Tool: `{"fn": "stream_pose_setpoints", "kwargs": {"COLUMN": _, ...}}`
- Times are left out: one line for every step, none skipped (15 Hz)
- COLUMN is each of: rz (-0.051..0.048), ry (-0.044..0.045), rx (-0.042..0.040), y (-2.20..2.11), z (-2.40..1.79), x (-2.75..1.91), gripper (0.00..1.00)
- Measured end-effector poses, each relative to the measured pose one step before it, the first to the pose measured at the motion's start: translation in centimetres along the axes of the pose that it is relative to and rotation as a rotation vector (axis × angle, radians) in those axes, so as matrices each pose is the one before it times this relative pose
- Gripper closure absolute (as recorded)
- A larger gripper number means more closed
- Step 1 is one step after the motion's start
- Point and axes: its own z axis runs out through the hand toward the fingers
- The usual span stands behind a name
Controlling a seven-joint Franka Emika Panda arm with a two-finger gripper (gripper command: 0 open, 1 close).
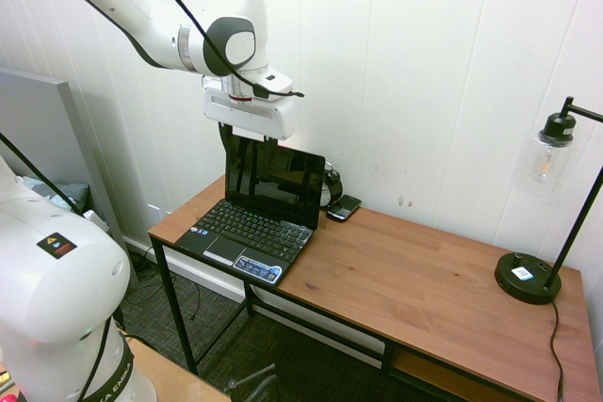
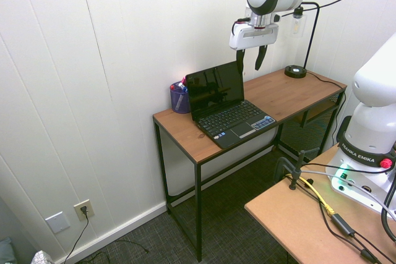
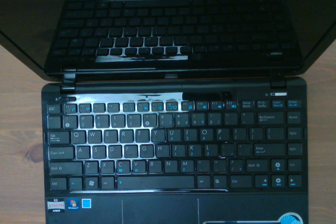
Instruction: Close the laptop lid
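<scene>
In the first exterior view, poised at the top edge of the laptop lid (image 1: 274, 174), standing open on the desk (image 1: 405, 265) with the keyboard base (image 1: 250, 239) below. In the second exterior view, fingers of the gripper (image 2: 249, 60) spread apart, nothing clamped, right by the lid's upper corner. Looks thin and light, likely stiff at the hinge; best pushed from behind the top edge, near the middle, rather than pinched. In the wrist view, glossy screen (image 3: 173, 30) mirroring the keys: probably slippery, easily scratched, so gentle pressure and no fingertips on the glass.

Pen holder (image 2: 180, 100) beside raised screen (image 2: 215, 88)
</scene>
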Motion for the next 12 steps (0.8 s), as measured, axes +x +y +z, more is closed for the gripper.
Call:
{"fn": "stream_pose_setpoints", "kwargs": {"rz": -0.00211, "ry": 0.00089, "rx": -0.00419, "y": 0.021, "z": 0.042, "x": -0.006, "gripper": 0.00}}
{"fn": "stream_pose_setpoints", "kwargs": {"rz": 0.00220, "ry": 0.00426, "rx": -0.00361, "y": -0.050, "z": -0.047, "x": 0.018, "gripper": 0.00}}
{"fn": "stream_pose_setpoints", "kwargs": {"rz": 0.00894, "ry": 0.00832, "rx": 0.00779, "y": -0.334, "z": -0.400, "x": 0.143, "gripper": 0.00}}
{"fn": "stream_pose_setpoints", "kwargs": {"rz": 0.00713, "ry": 0.01447, "rx": 0.01680, "y": -0.568, "z": -0.747, "x": 0.264, "gripper": 0.00}}
{"fn": "stream_pose_setpoints", "kwargs": {"rz": 0.00621, "ry": 0.01904, "rx": 0.02323, "y": -0.884, "z": -1.023, "x": 0.386, "gripper": 0.00}}
{"fn": "stream_pose_setpoints", "kwargs": {"rz": 0.00577, "ry": 0.01725, "rx": 0.02253, "y": -1.107, "z": -0.945, "x": 0.444, "gripper": 0.00}}
{"fn": "stream_pose_setpoints", "kwargs": {"rz": 0.00194, "ry": 0.01588, "rx": 0.02252, "y": -1.253, "z": -0.544, "x": 0.505, "gripper": 0.00}}
{"fn": "stream_pose_setpoints", "kwargs": {"rz": 0.00083, "ry": 0.01376, "rx": 0.01872, "y": -1.355, "z": 0.058, "x": 0.514, "gripper": 0.00}}
{"fn": "stream_pose_setpoints", "kwargs": {"rz": -0.00028, "ry": 0.01028, "rx": 0.00701, "y": -1.395, "z": 0.483, "x": 0.421, "gripper": 0.00}}
{"fn": "stream_pose_setpoints", "kwargs": {"rz": 0.00053, "ry": 0.00979, "rx": 0.00864, "y": -1.423, "z": 0.671, "x": 0.465, "gripper": 1.00}}
{"fn": "stream_pose_setpoints", "kwargs": {"rz": -0.00233, "ry": 0.00450, "rx": 0.00938, "y": -1.171, "z": 0.886, "x": 0.334, "gripper": 1.00}}
{"fn": "stream_pose_setpoints", "kwargs": {"rz": 0.00030, "ry": 0.00124, "rx": 0.00430, "y": -1.047, "z": 0.861, "x": 0.305, "gripper": 1.00}}
